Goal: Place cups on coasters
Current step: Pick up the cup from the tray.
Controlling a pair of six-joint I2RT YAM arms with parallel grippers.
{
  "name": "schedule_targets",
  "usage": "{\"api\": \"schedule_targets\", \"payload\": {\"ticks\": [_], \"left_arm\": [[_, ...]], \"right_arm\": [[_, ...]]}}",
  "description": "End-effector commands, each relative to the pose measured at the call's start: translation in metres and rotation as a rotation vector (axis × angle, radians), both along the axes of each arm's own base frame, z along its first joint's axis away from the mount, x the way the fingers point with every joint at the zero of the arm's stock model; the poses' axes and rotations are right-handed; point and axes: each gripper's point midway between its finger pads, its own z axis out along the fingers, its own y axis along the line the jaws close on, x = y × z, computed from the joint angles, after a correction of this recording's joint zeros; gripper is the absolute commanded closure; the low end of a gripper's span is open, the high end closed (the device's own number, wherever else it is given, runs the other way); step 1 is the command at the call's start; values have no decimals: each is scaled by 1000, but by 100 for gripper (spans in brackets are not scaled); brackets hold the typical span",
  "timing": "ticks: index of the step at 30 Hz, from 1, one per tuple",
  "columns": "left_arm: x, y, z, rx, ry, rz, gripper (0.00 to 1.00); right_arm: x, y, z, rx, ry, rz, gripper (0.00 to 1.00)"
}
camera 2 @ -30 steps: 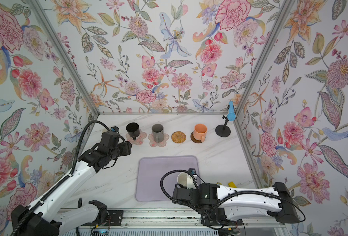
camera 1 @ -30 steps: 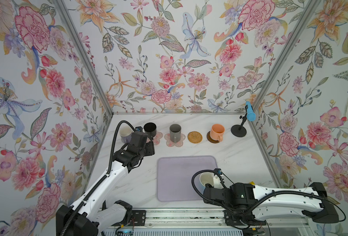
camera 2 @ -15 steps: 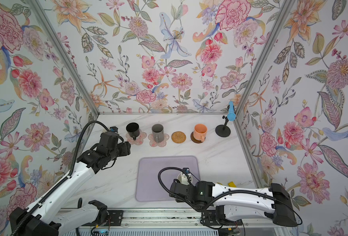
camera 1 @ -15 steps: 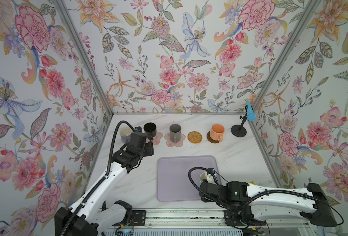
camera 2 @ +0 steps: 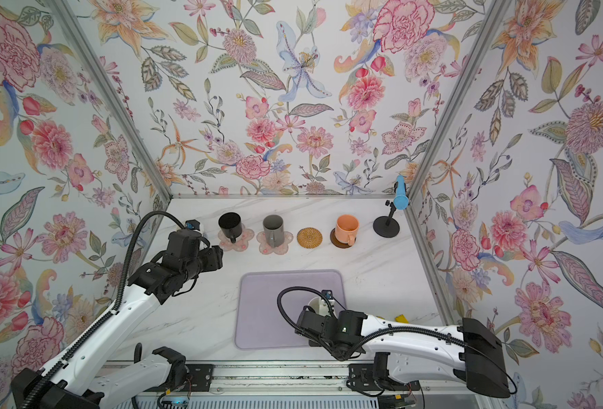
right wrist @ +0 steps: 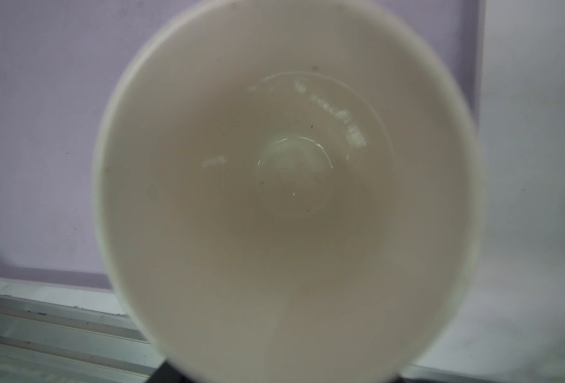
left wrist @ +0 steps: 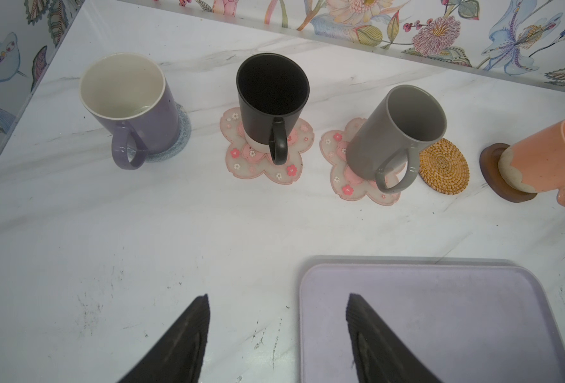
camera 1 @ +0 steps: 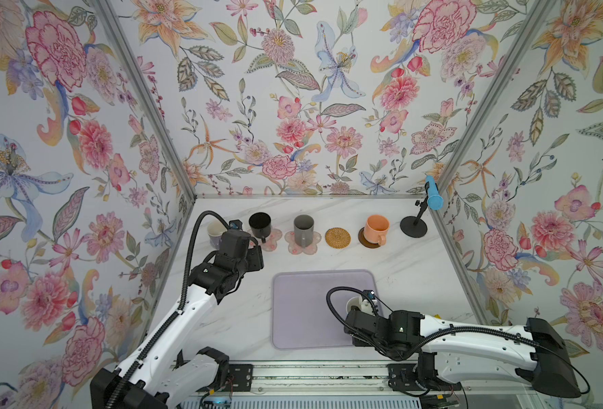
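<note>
If I lift too early, the cream-lined mug (right wrist: pixel 287 185) could slip and tip, because the grip is unsure. My left claw (left wrist: pixel 277 296) stands wide open and holds nothing. My right claw (camera 1: pixel 363 306) is directly over the mug on the lavender mat (camera 1: pixel 303 311); I cannot tell if it is closed. The free rattan coaster (camera 1: pixel 338 238) lies well ahead of it.
</note>
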Motion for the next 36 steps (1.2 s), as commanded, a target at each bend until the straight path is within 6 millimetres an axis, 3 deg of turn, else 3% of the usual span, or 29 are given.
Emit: {"api": "schedule_targets", "payload": {"ticks": [1,5,15,25,33,36], "left_arm": [[-5,8,-8,29,19,7,32],[-4,7,-10,21,22,7,32],[-6,9,-8,21,21,16,32],[-7,11,-12,20,27,25,32],[-7,11,-16,15,33,23,32],[-7,11,-17,17,35,24,32]], "right_arm": [[4,-16,2,-8,-27,-60,60],[4,-17,1,-11,-25,-58,61],[0,-14,-9,-73,10,-9,75],[6,-8,1,-67,-9,31,84],[7,-6,4,-61,-7,48,82],[7,-3,5,-61,-2,65,66]]}}
